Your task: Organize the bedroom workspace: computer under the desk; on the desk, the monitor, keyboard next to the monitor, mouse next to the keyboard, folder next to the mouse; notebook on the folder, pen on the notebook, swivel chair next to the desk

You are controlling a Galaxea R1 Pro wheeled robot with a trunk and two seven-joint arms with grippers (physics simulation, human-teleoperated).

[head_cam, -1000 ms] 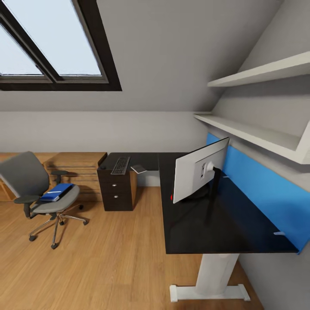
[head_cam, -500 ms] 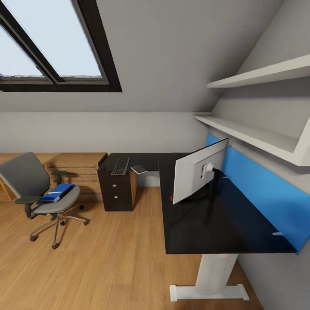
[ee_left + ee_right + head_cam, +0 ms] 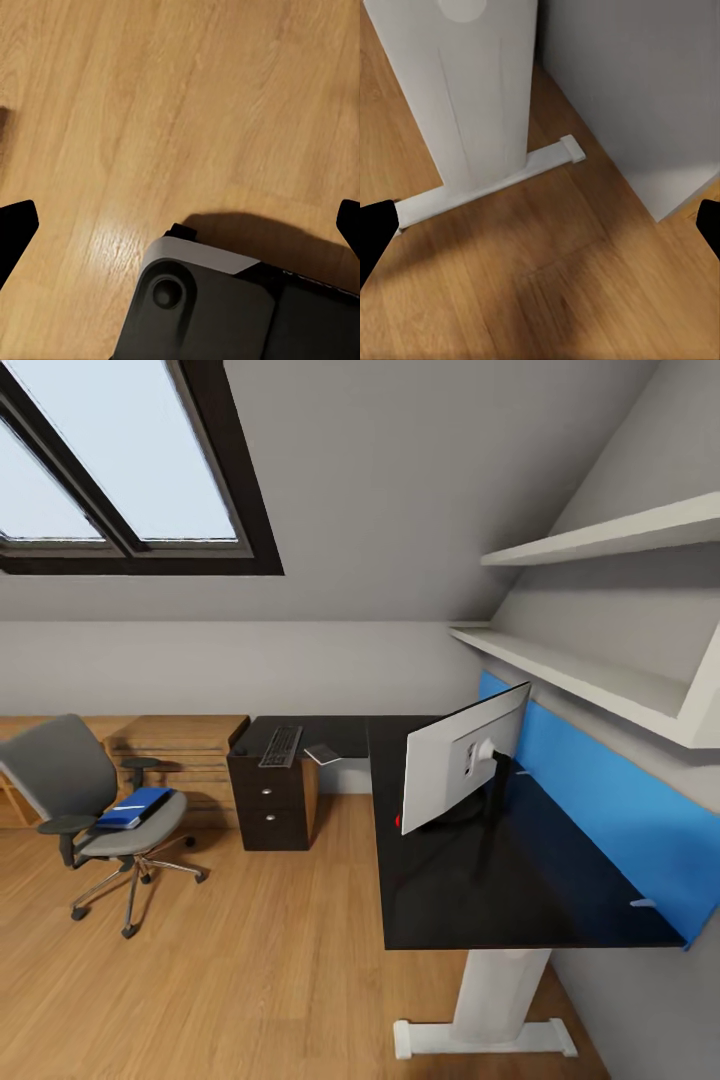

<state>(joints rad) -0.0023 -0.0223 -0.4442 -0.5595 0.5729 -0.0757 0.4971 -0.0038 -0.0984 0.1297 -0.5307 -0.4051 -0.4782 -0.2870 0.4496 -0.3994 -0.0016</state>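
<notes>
Pincers (image 3: 180, 225) (image 3: 540, 225) wide apart, empty

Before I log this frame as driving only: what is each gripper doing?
Left gripper: open, holding nothing, over the wood floor.
Right gripper: open, holding nothing, facing the desk's white leg.

Desk (image 3: 470, 890) — black L-shaped top on a white leg (image 3: 500, 985) — carries the monitor (image 3: 462, 768) upright near the blue back panel (image 3: 600, 800), with the keyboard (image 3: 281, 745) flat on the far wing. Wood floor (image 3: 250, 970) bears the swivel chair (image 3: 95, 815) — the folder (image 3: 133, 806) lies on its seat.
</notes>
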